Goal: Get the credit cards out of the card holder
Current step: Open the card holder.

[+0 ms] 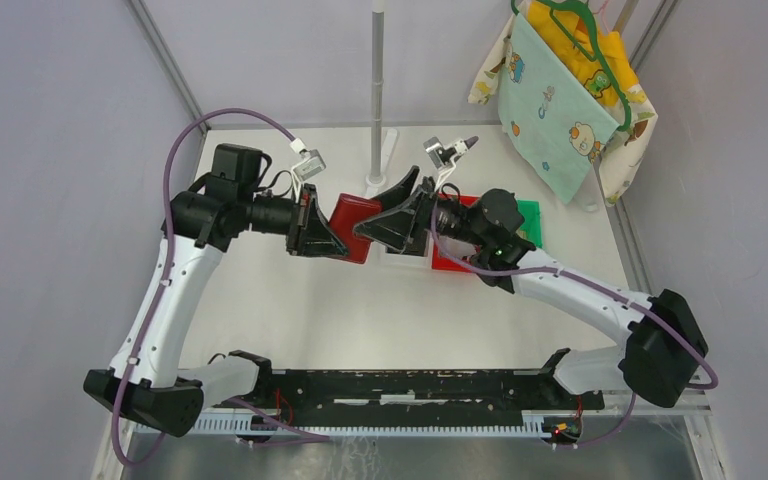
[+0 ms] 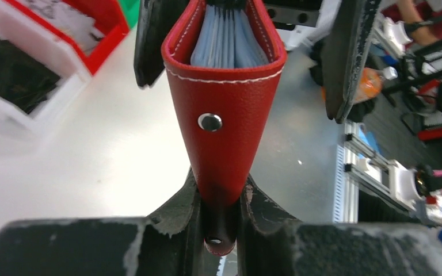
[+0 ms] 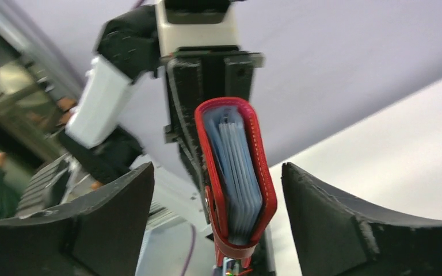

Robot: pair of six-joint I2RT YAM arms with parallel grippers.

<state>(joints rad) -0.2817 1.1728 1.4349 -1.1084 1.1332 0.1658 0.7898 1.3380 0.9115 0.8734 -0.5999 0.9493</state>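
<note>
The red card holder [image 1: 353, 228] hangs in the air between my two grippers, above the table. My left gripper [image 1: 328, 235] is shut on its folded snap end, as the left wrist view shows [image 2: 221, 184]. The holder [image 2: 224, 115] points its open end away, with grey-blue card edges [image 2: 227, 43] packed inside. My right gripper [image 1: 372, 215] is open, one finger [image 3: 109, 218] on each side of that open end, not touching it. In the right wrist view the holder [image 3: 265, 190] stands upright with the card edges [image 3: 239, 172] facing the camera.
A red bin [image 1: 455, 262], a white tray [image 1: 400, 258] and a green item [image 1: 528, 220] lie under and behind the right arm. A metal pole [image 1: 377, 100] stands at the back. Printed cloth on a hanger [image 1: 560, 90] hangs at back right.
</note>
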